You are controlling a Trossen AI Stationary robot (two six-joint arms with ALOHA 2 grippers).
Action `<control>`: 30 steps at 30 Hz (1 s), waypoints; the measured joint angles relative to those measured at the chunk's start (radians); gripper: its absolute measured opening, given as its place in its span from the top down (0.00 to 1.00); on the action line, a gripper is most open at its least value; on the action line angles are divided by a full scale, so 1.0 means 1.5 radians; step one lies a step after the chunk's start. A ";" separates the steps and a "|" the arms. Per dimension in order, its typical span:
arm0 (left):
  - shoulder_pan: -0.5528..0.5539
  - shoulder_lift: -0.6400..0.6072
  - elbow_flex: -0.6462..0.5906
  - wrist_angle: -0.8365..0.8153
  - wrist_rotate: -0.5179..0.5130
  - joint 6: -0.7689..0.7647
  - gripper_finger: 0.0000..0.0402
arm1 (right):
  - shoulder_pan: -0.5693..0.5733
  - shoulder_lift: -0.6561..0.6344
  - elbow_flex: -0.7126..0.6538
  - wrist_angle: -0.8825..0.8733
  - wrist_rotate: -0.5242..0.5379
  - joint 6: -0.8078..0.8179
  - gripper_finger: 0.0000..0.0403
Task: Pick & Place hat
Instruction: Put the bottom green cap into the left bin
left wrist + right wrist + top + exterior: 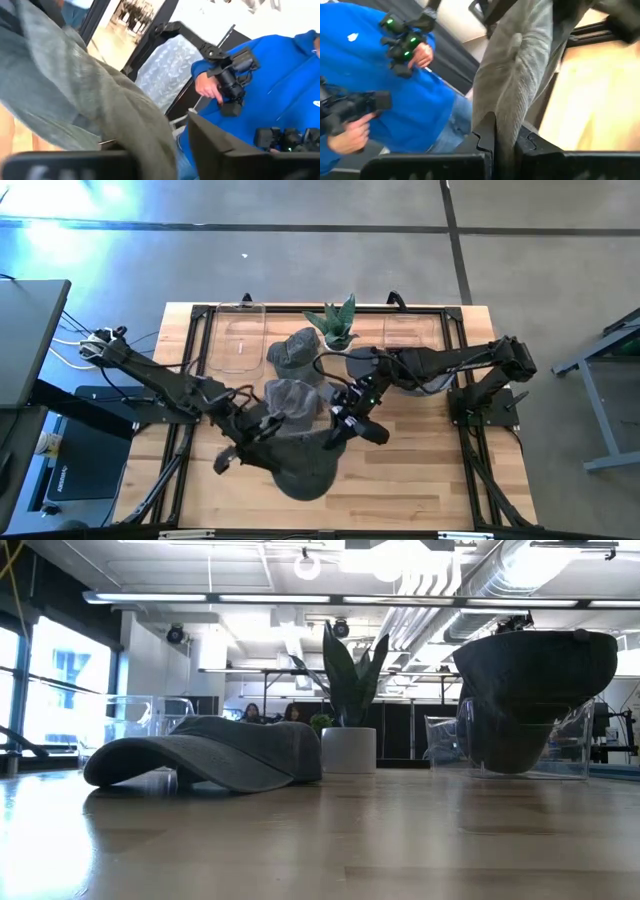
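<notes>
A dark grey hat (305, 465) hangs in the air between my two grippers, near the table's front middle. In the low view the hat (535, 680) sags like a bowl, opening upward, well clear of the tabletop. My left gripper (258, 428) is at its left side and my right gripper (338, 430) at its right side, the left still closing on its cloth, the right shut on it. The arms do not show in the low view. My left gripper (160, 160) has the hat's cloth (150, 142) running down between its two fingers at the hat's left rim. It comes in about level from the table's left. One layer or several, I cannot tell. The hat hangs clear of the table. My right gripper (502, 150) pinches a fold of the hat's grey cloth (502, 122) between its two fingers at the hat's right rim. It comes from the table's right, slanting slightly down. The cloth stretches away from the fingers, and the hat hangs clear of the table.
A lighter grey cap (290, 402) lies at mid-table, crown up, and a darker cap (290, 352) lies behind it. A potted plant (335, 325) and two clear bins (238, 340) (415, 330) stand along the far edge. A person in blue (380, 100) holds controllers beyond the table.
</notes>
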 joint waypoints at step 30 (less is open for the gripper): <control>0.000 -0.089 -0.001 -0.005 -0.094 -0.001 1.00 | 0.024 0.016 0.000 0.089 -0.109 -0.191 0.53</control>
